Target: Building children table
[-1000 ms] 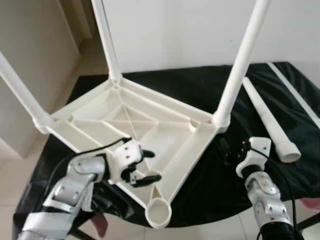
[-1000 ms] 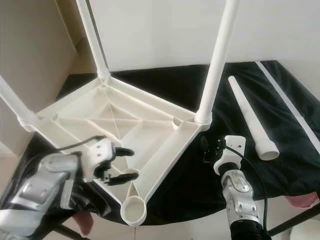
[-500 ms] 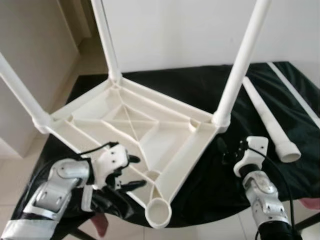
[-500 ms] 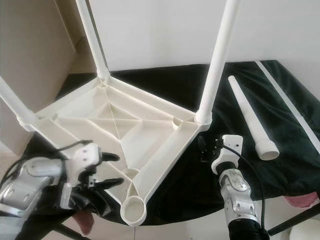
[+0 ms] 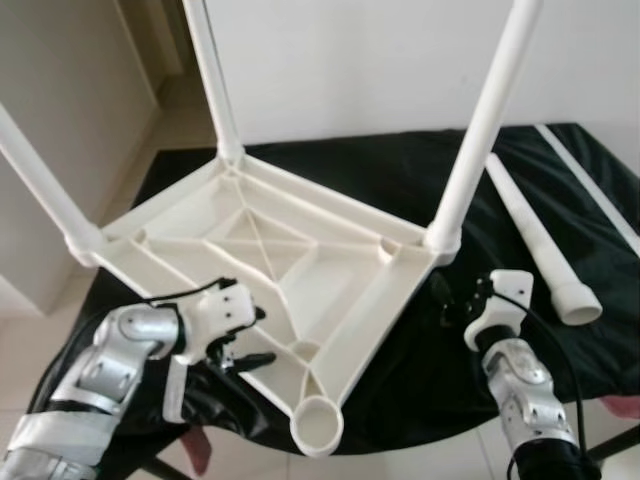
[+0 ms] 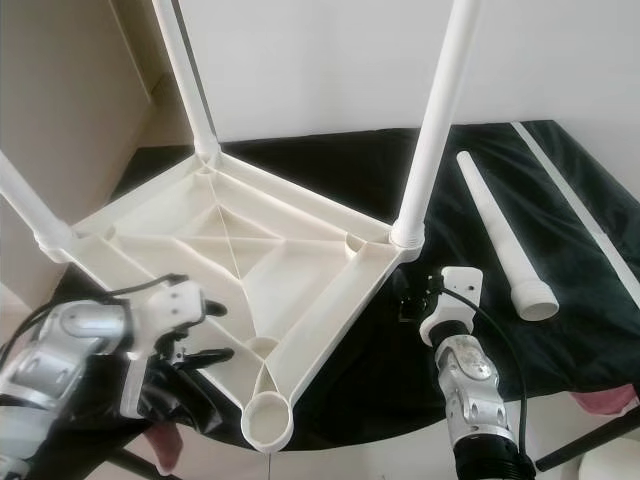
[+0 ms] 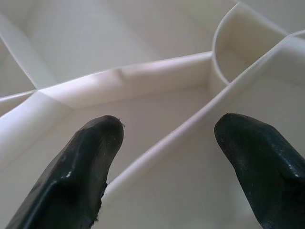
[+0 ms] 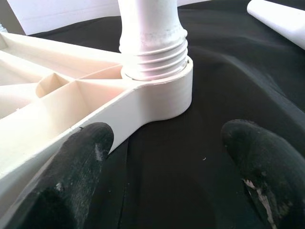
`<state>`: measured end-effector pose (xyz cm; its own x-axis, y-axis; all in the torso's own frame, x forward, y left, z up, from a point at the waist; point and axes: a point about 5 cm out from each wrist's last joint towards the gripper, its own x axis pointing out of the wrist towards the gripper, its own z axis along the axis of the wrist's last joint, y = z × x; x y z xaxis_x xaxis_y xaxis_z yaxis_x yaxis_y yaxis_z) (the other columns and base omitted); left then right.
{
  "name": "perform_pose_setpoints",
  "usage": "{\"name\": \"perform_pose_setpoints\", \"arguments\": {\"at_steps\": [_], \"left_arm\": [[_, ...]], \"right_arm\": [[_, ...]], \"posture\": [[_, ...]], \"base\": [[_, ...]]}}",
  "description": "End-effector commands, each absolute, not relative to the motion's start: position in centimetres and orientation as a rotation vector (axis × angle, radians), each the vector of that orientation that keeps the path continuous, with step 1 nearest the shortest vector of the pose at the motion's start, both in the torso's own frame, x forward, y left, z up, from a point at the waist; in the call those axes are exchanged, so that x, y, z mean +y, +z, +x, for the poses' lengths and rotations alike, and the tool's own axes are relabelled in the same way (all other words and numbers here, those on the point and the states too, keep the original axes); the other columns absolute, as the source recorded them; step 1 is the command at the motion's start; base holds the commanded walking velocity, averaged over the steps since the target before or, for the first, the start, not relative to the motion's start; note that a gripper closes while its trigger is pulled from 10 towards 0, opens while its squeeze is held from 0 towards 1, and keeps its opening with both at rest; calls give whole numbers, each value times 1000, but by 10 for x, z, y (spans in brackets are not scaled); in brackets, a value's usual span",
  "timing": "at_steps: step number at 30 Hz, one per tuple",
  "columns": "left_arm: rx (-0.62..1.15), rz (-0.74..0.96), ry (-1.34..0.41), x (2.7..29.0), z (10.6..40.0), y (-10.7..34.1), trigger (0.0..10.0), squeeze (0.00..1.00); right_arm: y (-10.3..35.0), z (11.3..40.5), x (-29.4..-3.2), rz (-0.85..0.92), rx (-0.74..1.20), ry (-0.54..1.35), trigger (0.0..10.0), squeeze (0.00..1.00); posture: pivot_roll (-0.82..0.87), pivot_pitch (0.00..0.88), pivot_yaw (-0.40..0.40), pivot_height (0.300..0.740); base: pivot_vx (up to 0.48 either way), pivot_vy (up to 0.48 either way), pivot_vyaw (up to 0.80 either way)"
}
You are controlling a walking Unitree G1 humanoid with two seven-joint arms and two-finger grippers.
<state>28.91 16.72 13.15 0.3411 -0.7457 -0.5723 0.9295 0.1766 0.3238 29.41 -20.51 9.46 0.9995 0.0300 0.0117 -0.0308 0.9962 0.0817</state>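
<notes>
The white tabletop lies upside down at the centre of a black cloth, with three legs screwed in and standing upright at about 9, 12 and 2 o'clock; the socket at 6 o'clock is empty. The fourth leg lies loose on the cloth at 3 o'clock. The left gripper, fingers spread, hovers over a rib near the empty socket. The right gripper, also spread, points at the 2 o'clock leg's base.
</notes>
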Motion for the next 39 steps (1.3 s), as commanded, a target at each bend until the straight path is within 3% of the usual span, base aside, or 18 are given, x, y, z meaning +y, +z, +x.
{"name": "perform_pose_setpoints", "arguments": {"at_steps": [1,15,16,23,26,39], "left_arm": [[271,732,-1037,171,301,133,10000,0],[393,648,-925,166,316,120,10000,0],[446,619,-835,164,322,110,10000,0],[495,565,-729,161,331,104,10000,0],[498,482,-578,157,342,106,10000,0],[461,432,-370,127,353,107,10000,0]], "right_arm": [[94,295,-205,85,-10,28,10000,0],[95,295,-205,85,-17,20,10000,0],[96,296,-204,84,-18,21,10000,0],[97,298,-203,85,-22,22,10000,0],[99,298,-202,88,-27,24,10000,0],[100,298,-201,95,-35,11,10000,0]], "posture": [[-36,25,55,740],[-46,24,61,740],[-46,26,61,740],[-46,28,61,740],[-47,28,63,740],[-63,27,74,740]], "base": [[0,0,0],[0,0,0],[0,0,0],[0,0,0],[0,0,0],[0,0,0]]}}
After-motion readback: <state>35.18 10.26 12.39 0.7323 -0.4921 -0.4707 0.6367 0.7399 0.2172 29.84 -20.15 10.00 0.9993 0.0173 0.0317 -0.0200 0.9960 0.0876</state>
